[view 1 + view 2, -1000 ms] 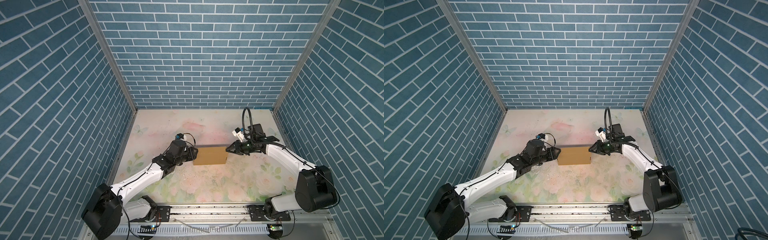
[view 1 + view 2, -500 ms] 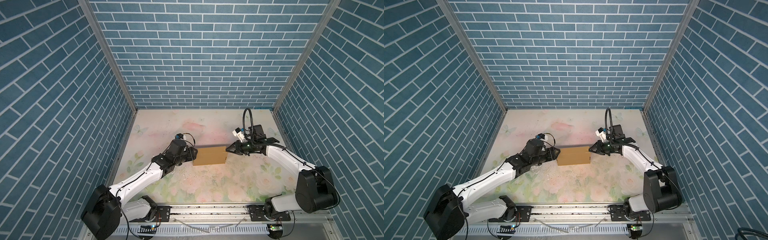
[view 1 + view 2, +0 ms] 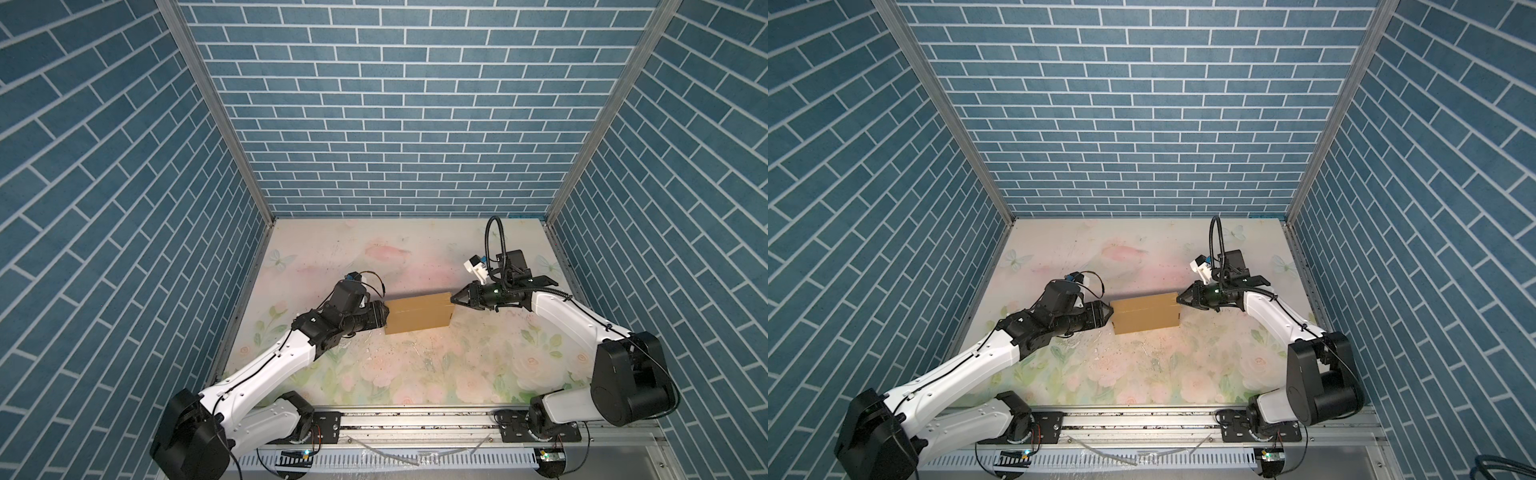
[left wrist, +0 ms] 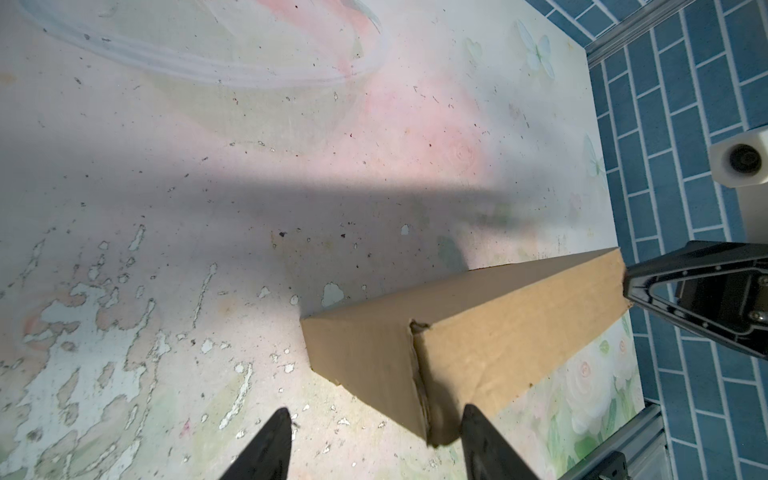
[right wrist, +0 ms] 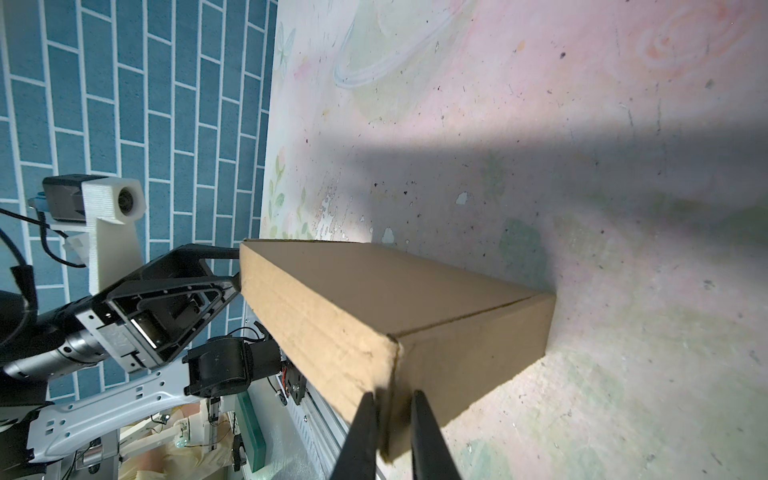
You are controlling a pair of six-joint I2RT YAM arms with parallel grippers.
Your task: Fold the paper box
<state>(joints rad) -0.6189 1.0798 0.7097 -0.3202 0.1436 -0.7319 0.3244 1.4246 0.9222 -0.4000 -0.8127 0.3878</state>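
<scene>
Right wrist view gives what the top views can't: right gripper point(image 5: 392, 411) nearly closed, its two fingers pinching a thin cardboard edge at the near end corner of the paper box point(image 5: 374, 307). The same view shows the left gripper point(image 5: 235, 268) at the far end, fingers astride that corner.

Left wrist view: left gripper point(image 4: 376, 415) spread wide. The paper box point(image 4: 478, 328) end corner sits between the fingers, close against one finger point(image 4: 473, 419). The other finger is clear of it, over bare table point(image 4: 166, 208). Corner seam looks rough. Right gripper tip meets the far end of the box here.

Both top views: paper box point(image 3: 419, 311) closed up, standing on its long narrow side on the floral table, mid-frame, slightly skewed with its right end higher in frame. Finger gaps are too small to read here. Left gripper point(image 3: 384, 318) is at the box's left end, right gripper point(image 3: 454, 298) at its upper right corner.

Left arm point(image 3: 270, 365): base lower left, long white link running up-right, low, wrist about level. Right arm point(image 3: 569, 320): base lower right, forearm sloping up-left, gripper level and pointing left.
</scene>
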